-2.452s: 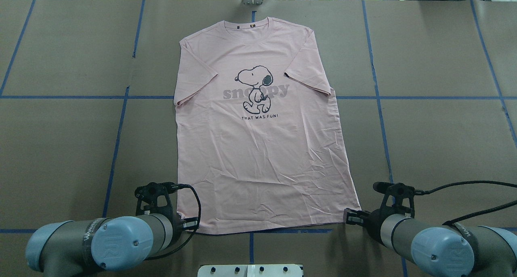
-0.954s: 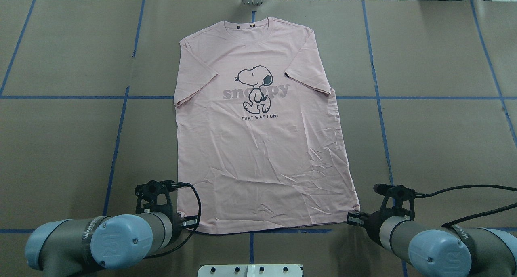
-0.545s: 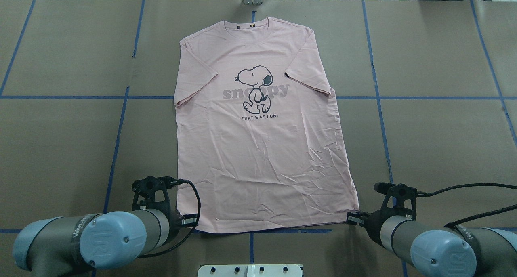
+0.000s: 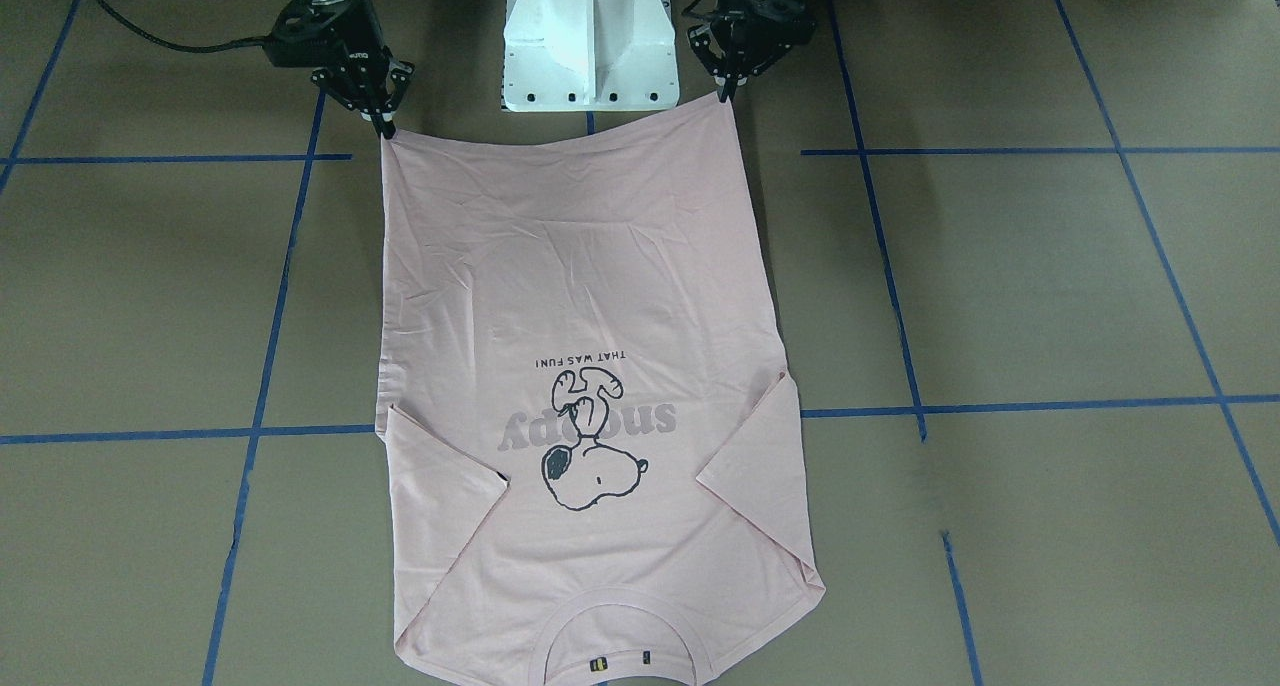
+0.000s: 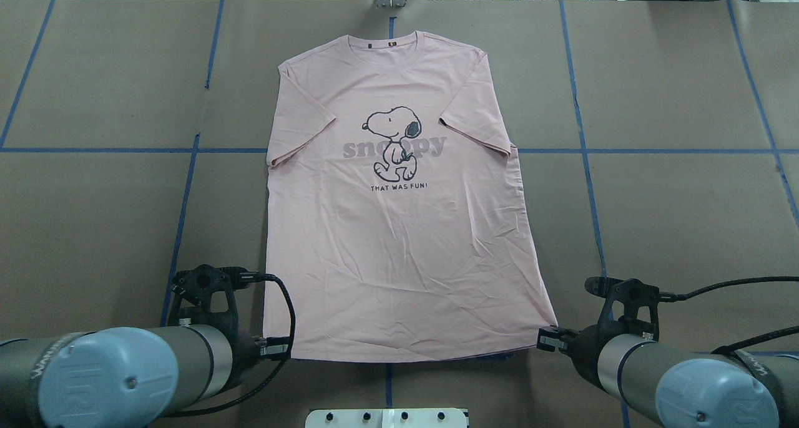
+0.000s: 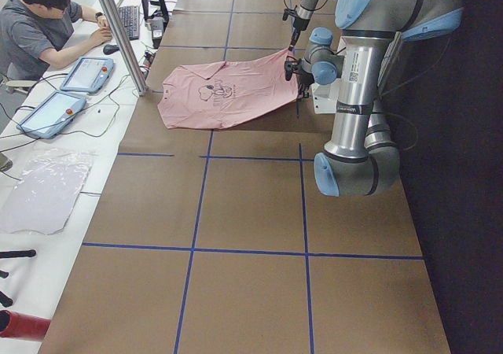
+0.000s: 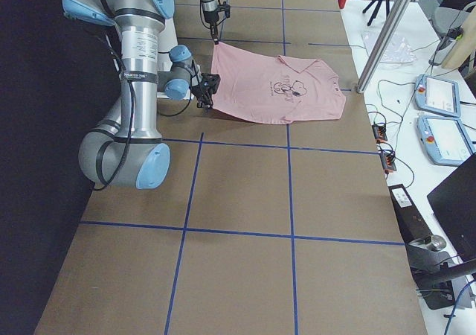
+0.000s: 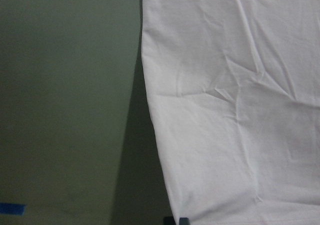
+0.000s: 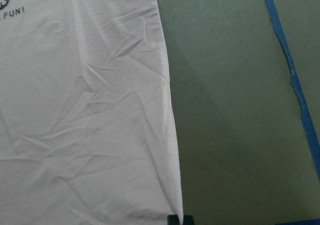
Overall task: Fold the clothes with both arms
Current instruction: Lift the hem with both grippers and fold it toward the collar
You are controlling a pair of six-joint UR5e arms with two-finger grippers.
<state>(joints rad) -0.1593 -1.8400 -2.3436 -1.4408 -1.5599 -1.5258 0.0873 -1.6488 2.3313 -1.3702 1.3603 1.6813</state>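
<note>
brown table (image 4: 1000, 266) bears t-shirt (image 4: 580, 296), hem corners clenched by left claw (image 4: 722, 94) and right claw (image 4: 385, 126), tips half-hidden.

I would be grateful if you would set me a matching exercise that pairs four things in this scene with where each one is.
Things:
1. left hand
2. right hand
3. collar
4. white base

Places:
A. at the end of the T-shirt farthest from the robot
B. on the hem corner at the robot's right
C. between the two hands, on the robot's side of the hem
D. on the hem corner at the robot's left

Pairs: 1-D, 2-B, 3-A, 4-C.
</note>
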